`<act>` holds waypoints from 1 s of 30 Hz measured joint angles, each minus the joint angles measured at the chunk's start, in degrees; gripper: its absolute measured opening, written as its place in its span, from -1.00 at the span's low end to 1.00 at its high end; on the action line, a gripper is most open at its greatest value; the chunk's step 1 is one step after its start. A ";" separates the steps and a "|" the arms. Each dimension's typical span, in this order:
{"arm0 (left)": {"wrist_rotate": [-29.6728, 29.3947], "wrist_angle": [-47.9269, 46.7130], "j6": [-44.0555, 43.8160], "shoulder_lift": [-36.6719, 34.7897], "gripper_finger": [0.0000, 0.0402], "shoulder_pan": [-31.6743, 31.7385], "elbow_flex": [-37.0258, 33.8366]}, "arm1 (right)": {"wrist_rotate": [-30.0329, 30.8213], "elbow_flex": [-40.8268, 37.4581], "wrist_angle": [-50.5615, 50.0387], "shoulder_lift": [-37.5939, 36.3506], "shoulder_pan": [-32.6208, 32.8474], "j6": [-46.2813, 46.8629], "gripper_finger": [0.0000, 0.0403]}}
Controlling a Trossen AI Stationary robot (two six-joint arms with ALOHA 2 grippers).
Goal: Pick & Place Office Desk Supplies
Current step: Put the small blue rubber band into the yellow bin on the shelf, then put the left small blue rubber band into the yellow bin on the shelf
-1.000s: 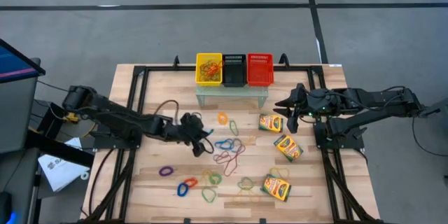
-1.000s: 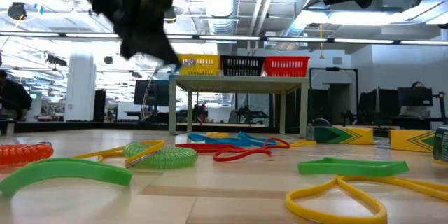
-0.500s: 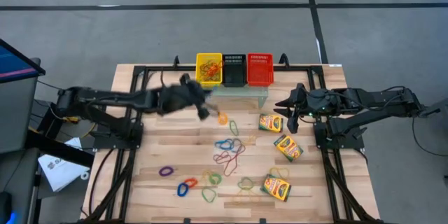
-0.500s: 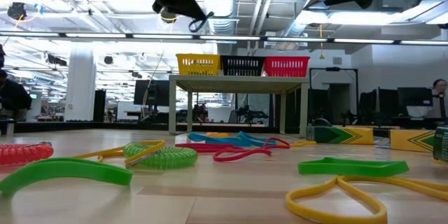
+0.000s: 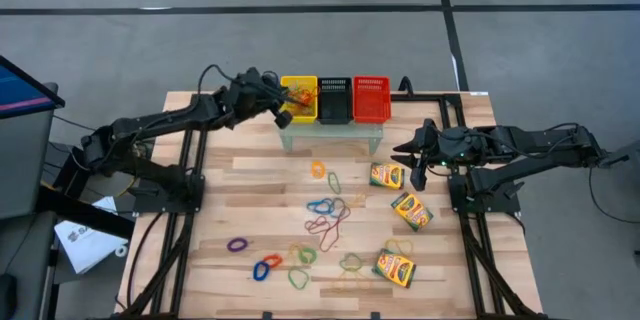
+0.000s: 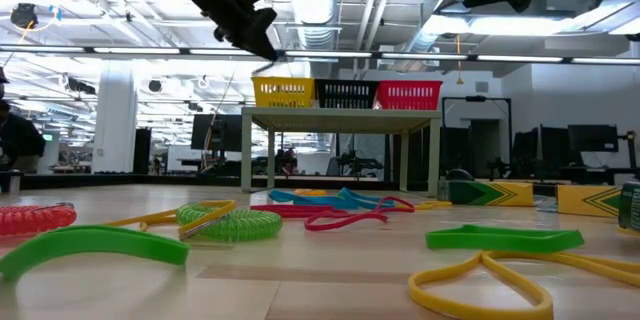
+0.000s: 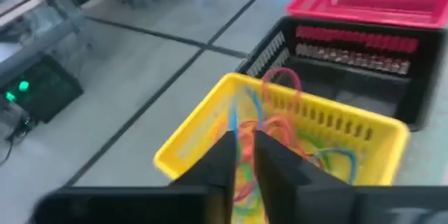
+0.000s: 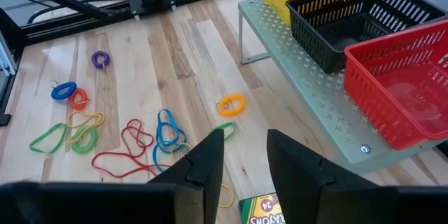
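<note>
My left tool, upper centre over yellow basket, jaws barely parted, nothing visibly held: drop step; next, back for counter bands.

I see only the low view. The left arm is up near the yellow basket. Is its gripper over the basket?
Observer: Yes. The high view shows the left gripper above the yellow basket's near-left corner.
Operator: Is the basket empty?
Observer: No, the left wrist view shows rubber bands inside.
Operator: Where is the right gripper?
Observer: The right gripper hangs open above a crayon box.
</note>
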 joint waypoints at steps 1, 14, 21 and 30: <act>0.09 0.95 0.85 0.39 -0.67 -0.52 0.09 | 0.00 0.01 0.01 -0.01 0.00 0.00 -0.47; 0.65 -21.60 -7.01 -2.38 0.31 -14.58 5.50 | 0.00 0.00 0.06 -0.01 0.00 0.00 -0.47; 0.80 -36.10 -29.23 -3.66 0.32 -41.04 3.29 | 0.00 -0.01 -0.06 -0.01 0.09 0.17 -0.47; -3.69 -33.21 -65.19 -2.89 0.30 -66.70 -8.60 | 0.00 0.01 -0.10 -0.01 0.09 0.14 -0.47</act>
